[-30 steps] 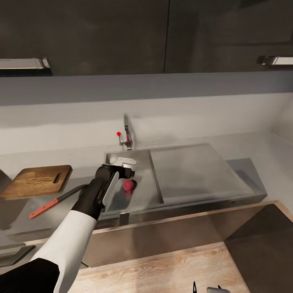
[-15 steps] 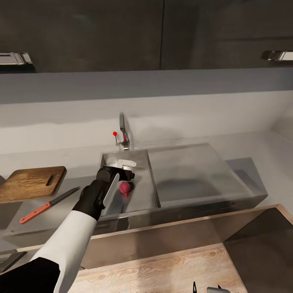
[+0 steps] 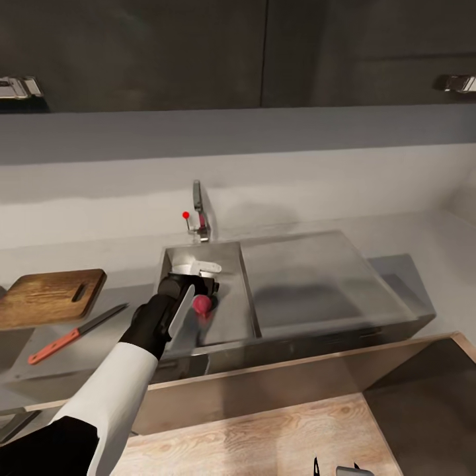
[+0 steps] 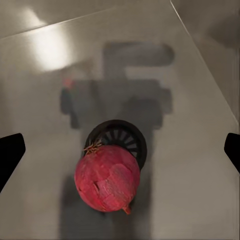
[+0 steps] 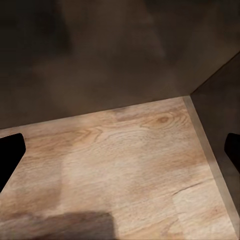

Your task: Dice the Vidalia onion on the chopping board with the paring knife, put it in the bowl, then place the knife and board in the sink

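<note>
Onion: red onion [image 4: 107, 179] lies on the sink [image 3: 228, 311] floor, centre-left of the head frame, overlapping the round drain [image 4: 120, 140].
Left gripper [image 4: 120, 150]: hangs above the onion, fingers spread wide, holding nothing.
Right gripper [image 5: 120, 150]: fingers wide apart, empty, over wood floor [image 5: 125, 165].
Left edge: chopping board [image 3: 49, 297], with the paring knife [image 3: 74, 334] just below it on the countertop [image 3: 423, 244].

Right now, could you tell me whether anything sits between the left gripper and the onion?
Nothing visible does. The open left gripper hangs above the onion, which lies beside the drain in the sink.
</note>
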`<state>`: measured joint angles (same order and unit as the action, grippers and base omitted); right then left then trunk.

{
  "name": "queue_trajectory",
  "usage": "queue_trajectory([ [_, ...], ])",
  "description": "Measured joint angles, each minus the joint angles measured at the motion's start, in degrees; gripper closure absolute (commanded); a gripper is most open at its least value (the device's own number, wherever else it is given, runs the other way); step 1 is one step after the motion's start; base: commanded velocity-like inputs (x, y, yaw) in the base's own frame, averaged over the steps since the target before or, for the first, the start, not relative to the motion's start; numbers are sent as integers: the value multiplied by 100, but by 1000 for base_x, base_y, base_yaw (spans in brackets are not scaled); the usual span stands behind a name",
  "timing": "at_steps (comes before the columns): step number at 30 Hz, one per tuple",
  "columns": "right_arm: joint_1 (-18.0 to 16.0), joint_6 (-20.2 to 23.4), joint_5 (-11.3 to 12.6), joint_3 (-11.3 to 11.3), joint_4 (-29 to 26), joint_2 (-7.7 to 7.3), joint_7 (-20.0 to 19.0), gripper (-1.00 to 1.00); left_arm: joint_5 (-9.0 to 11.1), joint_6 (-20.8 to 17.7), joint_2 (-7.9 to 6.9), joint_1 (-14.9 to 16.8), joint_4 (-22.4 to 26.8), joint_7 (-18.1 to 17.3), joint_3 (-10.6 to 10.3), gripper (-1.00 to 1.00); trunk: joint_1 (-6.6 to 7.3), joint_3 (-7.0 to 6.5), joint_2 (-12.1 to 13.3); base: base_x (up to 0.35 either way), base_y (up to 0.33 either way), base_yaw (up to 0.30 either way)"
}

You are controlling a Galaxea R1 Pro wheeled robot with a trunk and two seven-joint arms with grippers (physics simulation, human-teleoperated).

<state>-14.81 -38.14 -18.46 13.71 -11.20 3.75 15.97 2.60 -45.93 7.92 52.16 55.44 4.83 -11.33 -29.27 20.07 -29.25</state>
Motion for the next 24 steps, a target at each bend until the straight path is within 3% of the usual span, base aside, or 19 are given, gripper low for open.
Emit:
queue_trajectory([
  [24, 1, 0, 0, 0, 0, 0, 0, -100, 0, 38, 0, 0, -48, 0, 2, -100, -1, 117, 0, 9, 0, 0],
])
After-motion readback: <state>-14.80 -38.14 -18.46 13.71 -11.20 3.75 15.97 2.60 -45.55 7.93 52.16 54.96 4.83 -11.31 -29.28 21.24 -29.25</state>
